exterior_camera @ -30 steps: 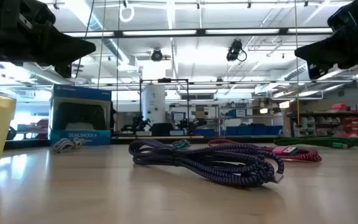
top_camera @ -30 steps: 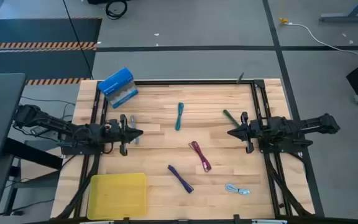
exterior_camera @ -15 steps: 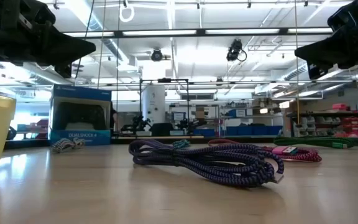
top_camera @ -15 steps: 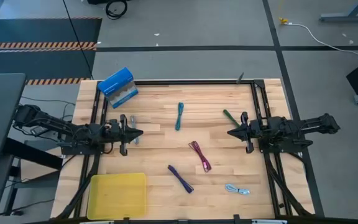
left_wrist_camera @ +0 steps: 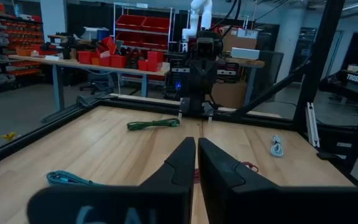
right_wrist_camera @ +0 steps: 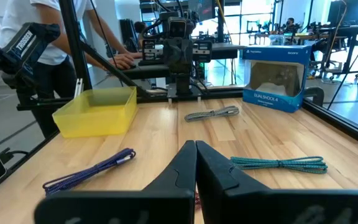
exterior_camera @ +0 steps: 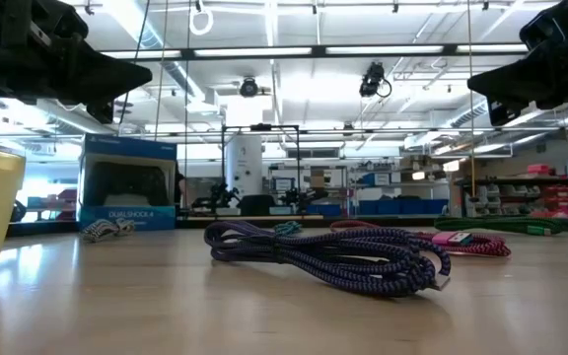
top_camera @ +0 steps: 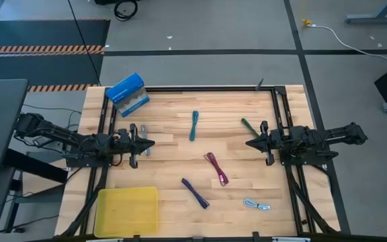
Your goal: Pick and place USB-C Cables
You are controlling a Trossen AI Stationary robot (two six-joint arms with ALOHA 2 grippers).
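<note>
Five cable bundles lie flat on the wooden table in the high view: teal (top_camera: 194,125), dark green (top_camera: 250,127), magenta (top_camera: 216,168), purple (top_camera: 195,193) and pale blue (top_camera: 256,204). In the low view the purple bundle (exterior_camera: 323,258) is nearest and the magenta one (exterior_camera: 466,242) lies behind it. My left gripper (top_camera: 150,142) hovers at the table's left side, shut (left_wrist_camera: 196,157). My right gripper (top_camera: 249,142) hovers at the right side, just nearer than the dark green cable, shut (right_wrist_camera: 196,154). The two point at each other, well above the tabletop.
A blue box (top_camera: 126,93) stands at the far left corner. A yellow tray (top_camera: 127,210) sits at the near left corner. A grey cord (right_wrist_camera: 211,113) lies by the left gripper. Black frame rails (top_camera: 279,107) run along the table's edges. A person (right_wrist_camera: 42,37) stands beyond the left side.
</note>
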